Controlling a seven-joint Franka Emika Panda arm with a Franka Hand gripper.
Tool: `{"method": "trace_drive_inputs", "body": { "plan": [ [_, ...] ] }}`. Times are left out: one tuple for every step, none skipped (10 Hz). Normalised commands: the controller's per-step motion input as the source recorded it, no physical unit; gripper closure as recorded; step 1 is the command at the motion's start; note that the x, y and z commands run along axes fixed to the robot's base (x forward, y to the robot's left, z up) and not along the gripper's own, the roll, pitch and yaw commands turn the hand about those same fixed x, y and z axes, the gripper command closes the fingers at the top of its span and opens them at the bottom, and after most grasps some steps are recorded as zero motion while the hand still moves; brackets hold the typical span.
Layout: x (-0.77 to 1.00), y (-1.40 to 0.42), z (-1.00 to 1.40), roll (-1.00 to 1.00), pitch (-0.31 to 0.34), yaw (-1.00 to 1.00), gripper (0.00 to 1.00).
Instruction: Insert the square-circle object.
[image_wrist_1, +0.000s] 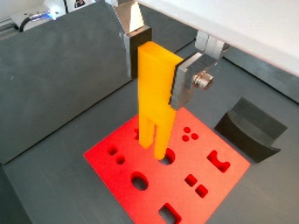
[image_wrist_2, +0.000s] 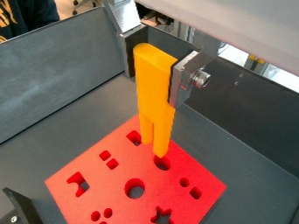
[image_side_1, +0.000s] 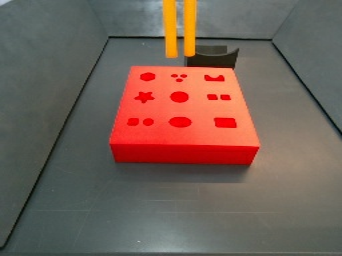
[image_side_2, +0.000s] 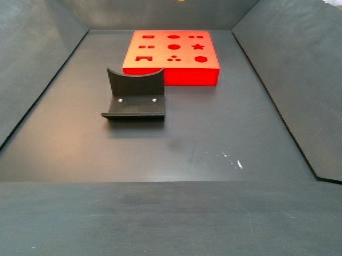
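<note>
We see the tall orange-yellow plastic two-pronged bar (image_wrist_1: 156, 96), the square-circle object, hanging upright above the flat red block with shaped holes (image_wrist_1: 163, 171), pinched in the silver-fingered gripper (image_wrist_2: 156, 70). A dark grey curved holder (image_side_2: 134, 95) sits beside the block.

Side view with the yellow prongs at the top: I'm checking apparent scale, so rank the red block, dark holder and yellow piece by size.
1. Red block.
2. Square-circle object, cropped; the end effector is out of frame.
3. Dark grey holder, partly hidden and farther away, so unsure.
</note>
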Motion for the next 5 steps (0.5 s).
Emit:
{"method": "trace_drive_inputs", "body": {
  "plan": [
    [0.0, -0.12, -0.09, 0.13, 0.043, -0.03, 1.0],
    [0.01, -0.39, -0.31, 0.41, 0.17, 0.0, 1.0],
    [0.13, -0.51, -0.2, 0.43, 0.259, -0.06, 1.0],
    [0.09, -0.42, -0.4, 0.26, 0.287, -0.09, 1.0],
    [0.0, -0.27, -0.54, 0.13, 0.256, -0.08, 1.0]
  ]
}}
